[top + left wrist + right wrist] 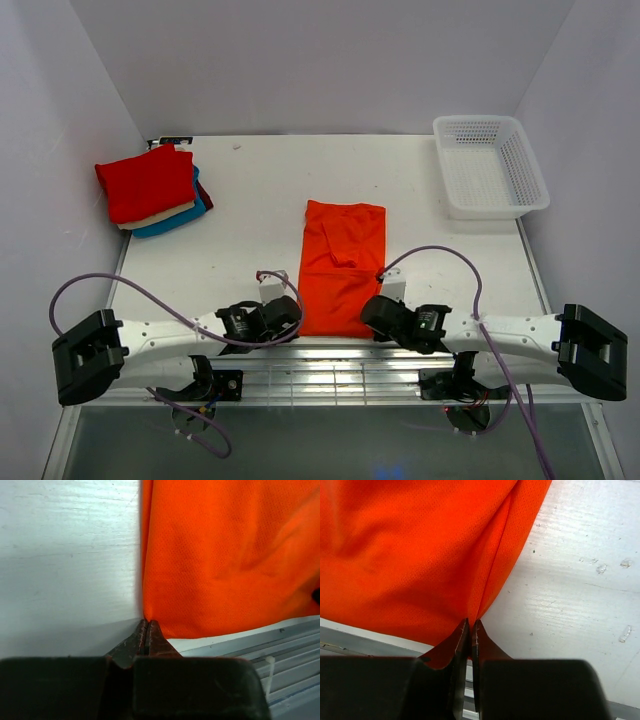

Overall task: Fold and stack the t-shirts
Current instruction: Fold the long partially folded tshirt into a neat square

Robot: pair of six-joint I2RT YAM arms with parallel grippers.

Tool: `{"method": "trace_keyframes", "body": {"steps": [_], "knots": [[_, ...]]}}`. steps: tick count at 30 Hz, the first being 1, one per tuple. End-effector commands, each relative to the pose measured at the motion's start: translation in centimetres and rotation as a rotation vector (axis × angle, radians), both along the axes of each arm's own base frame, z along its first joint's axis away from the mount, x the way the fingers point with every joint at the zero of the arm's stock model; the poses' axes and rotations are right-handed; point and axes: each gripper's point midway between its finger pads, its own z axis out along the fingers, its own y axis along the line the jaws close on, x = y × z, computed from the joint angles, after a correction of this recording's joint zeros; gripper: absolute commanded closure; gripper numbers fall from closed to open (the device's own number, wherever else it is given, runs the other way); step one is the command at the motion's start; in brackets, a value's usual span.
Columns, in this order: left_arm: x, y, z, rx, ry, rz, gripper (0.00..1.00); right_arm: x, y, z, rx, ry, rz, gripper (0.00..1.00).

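Observation:
The bright orange t-shirt (340,265) lies folded into a long strip in the middle of the table, its near end at the front edge. My left gripper (290,318) is shut on its near left corner; the left wrist view shows the jaws (148,622) pinching the orange cloth (230,555). My right gripper (372,312) is shut on the near right corner; the right wrist view shows the tips (471,622) closed on the cloth (410,550). A stack of folded t-shirts (150,188), red on top of cream and teal-blue, sits at the back left.
A white plastic mesh basket (490,166) stands at the back right corner. The table's metal front rail (330,365) runs just on the near side of both grippers. White walls close in the left, back and right sides.

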Motion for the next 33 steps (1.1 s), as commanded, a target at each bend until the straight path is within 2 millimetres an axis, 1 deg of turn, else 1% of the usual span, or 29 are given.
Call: {"method": "trace_keyframes", "body": {"steps": [1,2,3,4,5,6,7,10,11,12,13,14,15,17,20,21,23,24,26,27,28,29,30,31,32,33], "knots": [[1.0,2.0,2.2,0.079,-0.07,0.066,1.0,1.4,0.1,2.8,-0.021,-0.069,-0.063,0.92],[1.7,1.4,3.9,0.058,-0.106,0.072,1.0,2.0,-0.3,3.3,-0.046,-0.098,-0.079,0.92],[2.1,1.4,4.7,0.061,-0.128,0.079,1.0,2.3,-0.3,3.8,-0.052,-0.112,-0.084,0.92],[2.6,1.2,5.6,0.053,-0.152,0.087,1.0,2.9,0.4,5.3,-0.04,-0.14,-0.086,0.92],[3.1,1.2,6.5,0.049,-0.181,0.101,1.0,3.3,0.1,5.8,-0.068,-0.162,-0.095,0.92],[3.6,0.6,7.8,0.033,-0.204,0.098,1.0,3.6,0.3,6.4,-0.072,-0.176,-0.093,0.92],[3.9,0.4,8.3,0.029,-0.218,0.099,1.0,4.3,0.8,7.8,-0.069,-0.212,-0.096,0.92],[5.1,-0.3,10.4,0.02,-0.282,0.107,1.0,5.3,1.4,9.4,-0.081,-0.26,-0.096,0.92],[5.5,-0.4,10.9,0.023,-0.304,0.111,1.0,6.0,1.7,10.6,-0.083,-0.291,-0.099,0.92],[5.9,-0.8,11.9,0.011,-0.33,0.106,1.0,6.4,1.7,11.2,-0.084,-0.304,-0.108,0.92],[6.2,-0.9,12.3,0.01,-0.346,0.112,1.0,6.9,1.7,11.7,-0.088,-0.318,-0.114,0.92],[6.6,-0.9,12.7,0.017,-0.368,0.126,1.0,7.4,2.1,12.7,-0.09,-0.337,-0.109,0.92],[7.0,-1.1,13.6,0.009,-0.391,0.132,1.0,8.0,1.9,13.1,-0.096,-0.348,-0.123,0.92],[7.8,-0.8,14.3,0.02,-0.437,0.163,1.0,8.9,1.9,14.1,-0.117,-0.371,-0.127,0.92],[8.6,-0.7,15.2,0.03,-0.487,0.185,1.0,10.2,1.5,14.6,-0.143,-0.383,-0.152,0.92],[9.1,-0.9,16.0,0.006,-0.517,0.204,1.0,10.7,1.2,15.0,-0.155,-0.389,-0.159,0.92],[9.7,-0.8,16.0,0.024,-0.548,0.198,1.0,11.5,1.3,15.0,-0.165,-0.396,-0.167,0.92],[10.5,-1.0,16.4,0.003,-0.568,0.221,1.0,12.1,1.0,15.2,-0.174,-0.4,-0.173,0.92],[11.3,-0.9,16.3,0.023,-0.594,0.218,1.0,13.0,1.3,15.1,-0.168,-0.405,-0.178,0.92],[11.9,-1.3,16.9,-0.004,-0.617,0.229,1.0,13.6,1.0,15.2,-0.176,-0.408,-0.18,0.92],[12.7,-1.3,16.6,0.0,-0.62,0.23,1.0,13.9,1.2,15.0,-0.174,-0.402,-0.174,0.92],[13.2,-1.2,16.2,0.019,-0.631,0.215,1.0,14.5,1.5,15.3,-0.156,-0.414,-0.18,0.92],[13.9,-1.7,17.0,-0.024,-0.659,0.224,1.0,15.2,1.2,15.1,-0.163,-0.412,-0.189,0.92],[14.8,-1.7,16.3,-0.016,-0.653,0.22,1.0,15.7,1.5,14.9,-0.174,-0.406,-0.175,0.92],[15.3,-1.6,16.1,-0.014,-0.653,0.223,1.0,16.2,1.7,15.0,-0.167,-0.415,-0.178,0.92],[15.8,-1.8,16.3,-0.018,-0.658,0.228,1.0,16.9,1.4,14.9,-0.176,-0.414,-0.185,0.92]]}}
